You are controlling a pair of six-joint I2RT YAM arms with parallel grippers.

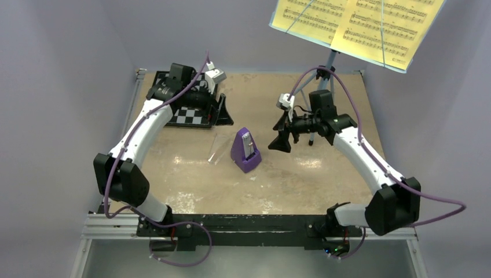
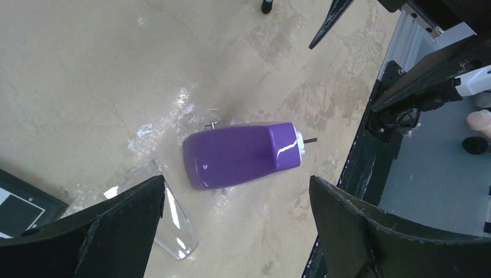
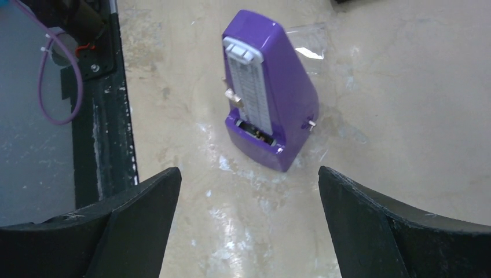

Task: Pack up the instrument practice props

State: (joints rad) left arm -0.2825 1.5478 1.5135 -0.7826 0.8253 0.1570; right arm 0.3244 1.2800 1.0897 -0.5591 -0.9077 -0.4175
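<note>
- The left gripper point(image 2: 236, 194) is spread wide with nothing between its black fingers point(image 2: 116, 226). It hangs a little left of the table's centre, just right of the black-and-white checkerboard point(image 1: 194, 116).
- The right gripper point(image 3: 248, 174) is also wide open and empty. It hangs above the table's right half, pointing left towards the centre.
- The purple metronome point(image 1: 246, 152) stands upright on the bare tabletop between the two grippers. It touches neither of them.
- The right wrist view looks straight at the metronome's front, with its pale scale strip and pendulum. The left wrist view shows its plain back.
- A clear plastic piece point(image 1: 217, 149) lies flat on the table just beside the metronome, on its left.
- The light blue music stand point(image 1: 330, 63) rises at the far right, behind the right arm, with one dark foot point(image 2: 266, 6) on the table.
- The yellow sheet music point(image 1: 359, 23) rests on the stand's tilted tray, well above the tabletop, at the top right of the overhead view.
</note>
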